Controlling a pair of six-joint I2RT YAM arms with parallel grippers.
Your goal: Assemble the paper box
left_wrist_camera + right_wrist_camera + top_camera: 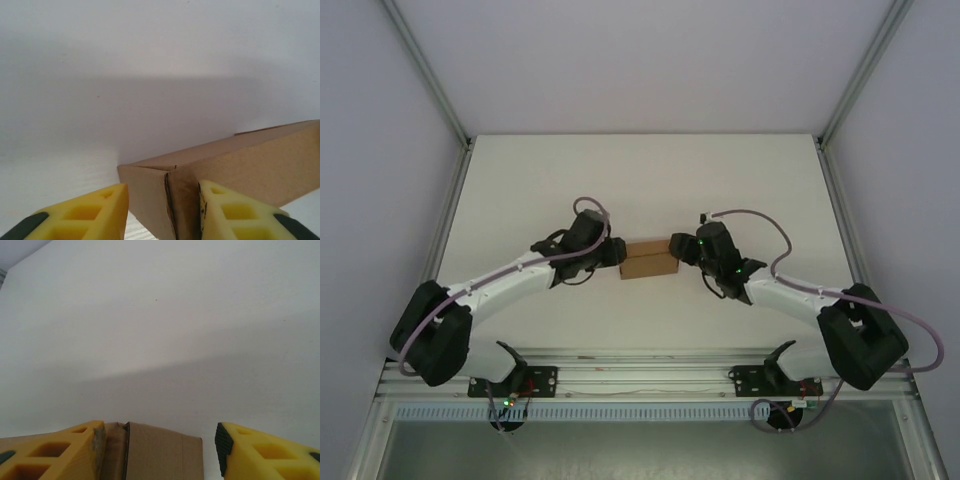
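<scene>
A brown paper box lies on the white tabletop. The left gripper narrowly straddles the box's left end; I cannot tell whether it grips. The right gripper stands open around the box's right end. Closing on both ends evenly should keep the creases square.

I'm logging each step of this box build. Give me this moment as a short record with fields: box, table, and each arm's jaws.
box: brown cardboard box, folded into a long carton, lying between the two arms
table: white table, with the box resting mid-table
left jaws: open, around the box's left end; one yellow finger close against its long face, the other apart from it
right jaws: open, around the box's right end; one finger against the box, the other apart from it
</scene>
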